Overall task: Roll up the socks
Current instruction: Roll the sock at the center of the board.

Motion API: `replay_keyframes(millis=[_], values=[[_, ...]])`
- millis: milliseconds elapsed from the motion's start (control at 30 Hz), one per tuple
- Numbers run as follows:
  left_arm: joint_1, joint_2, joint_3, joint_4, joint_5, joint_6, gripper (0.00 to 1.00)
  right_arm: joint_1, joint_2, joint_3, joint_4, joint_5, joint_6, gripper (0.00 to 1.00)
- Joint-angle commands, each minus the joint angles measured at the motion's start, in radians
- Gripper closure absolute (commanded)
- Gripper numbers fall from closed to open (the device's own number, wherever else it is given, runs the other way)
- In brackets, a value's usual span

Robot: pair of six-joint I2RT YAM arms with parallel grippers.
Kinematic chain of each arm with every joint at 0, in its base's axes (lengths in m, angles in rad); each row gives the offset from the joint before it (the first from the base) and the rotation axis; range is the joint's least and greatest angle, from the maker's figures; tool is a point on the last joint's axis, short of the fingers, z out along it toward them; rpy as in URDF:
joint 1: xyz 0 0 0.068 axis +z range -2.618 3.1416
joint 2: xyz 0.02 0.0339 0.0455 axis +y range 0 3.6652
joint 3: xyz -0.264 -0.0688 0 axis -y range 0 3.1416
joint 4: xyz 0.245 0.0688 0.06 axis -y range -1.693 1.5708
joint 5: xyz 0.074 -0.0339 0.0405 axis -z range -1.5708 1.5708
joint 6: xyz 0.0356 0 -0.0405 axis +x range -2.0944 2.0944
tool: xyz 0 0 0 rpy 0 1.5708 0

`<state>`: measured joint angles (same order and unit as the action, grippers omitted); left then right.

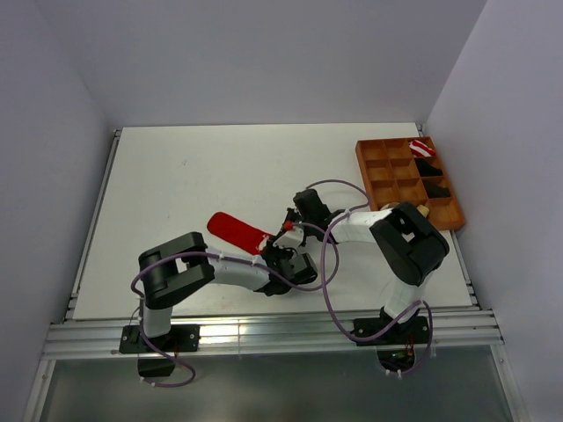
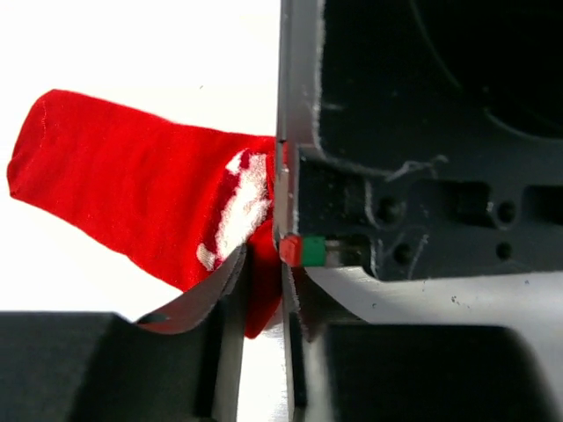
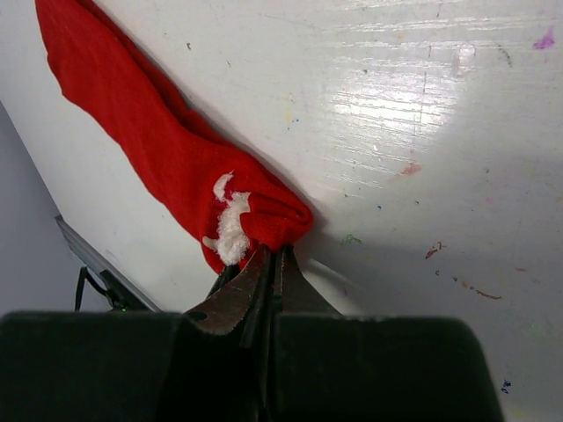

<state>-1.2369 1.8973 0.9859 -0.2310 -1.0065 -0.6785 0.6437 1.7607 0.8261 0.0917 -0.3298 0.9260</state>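
Near the middle of the tabletop (image 1: 176, 176), the red sock (image 1: 236, 230) is laid flat, stretched out toward the far left. Its near-right end, beside the white mark (image 3: 230, 230), is pinched by the right fingers (image 3: 233, 303), which are closed tight on the fabric. The same end is straddled by the left fingers (image 2: 202, 303), set only narrowly apart; whether the cloth is squeezed by them cannot be told. A tray (image 1: 406, 180) is seen at the far right.
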Motion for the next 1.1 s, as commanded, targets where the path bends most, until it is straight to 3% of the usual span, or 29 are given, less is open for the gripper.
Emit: replay_keyframes(millis=[0, 133, 233, 333, 567, 667, 867, 1067], values=[[0.043, 0.060, -0.016, -0.119, 0.072, -0.062, 0.78, 0.008, 0.017, -0.001, -0.030, 0.006, -0.024, 1.00], [0.059, 0.051, -0.030, -0.096, 0.115, -0.058, 0.99, 0.007, -0.001, -0.021, 0.000, -0.003, -0.032, 1.00], [0.070, 0.022, -0.049, -0.050, 0.181, -0.036, 0.99, -0.004, -0.038, -0.045, 0.066, -0.021, -0.026, 1.00], [0.088, -0.026, -0.073, 0.010, 0.273, -0.015, 1.00, -0.024, -0.090, -0.090, 0.150, -0.029, 0.000, 0.91], [0.148, -0.122, -0.118, 0.084, 0.476, -0.016, 1.00, -0.070, -0.252, -0.186, 0.281, 0.032, 0.030, 0.49], [0.181, -0.159, -0.141, 0.113, 0.575, -0.030, 1.00, -0.084, -0.317, -0.225, 0.301, 0.080, 0.030, 0.38], [0.298, -0.247, -0.242, 0.222, 0.805, -0.098, 1.00, -0.088, -0.388, -0.315, 0.367, 0.127, 0.039, 0.36], [0.448, -0.313, -0.335, 0.370, 1.080, -0.186, 1.00, -0.082, -0.351, -0.366, 0.471, 0.092, 0.063, 0.37]])
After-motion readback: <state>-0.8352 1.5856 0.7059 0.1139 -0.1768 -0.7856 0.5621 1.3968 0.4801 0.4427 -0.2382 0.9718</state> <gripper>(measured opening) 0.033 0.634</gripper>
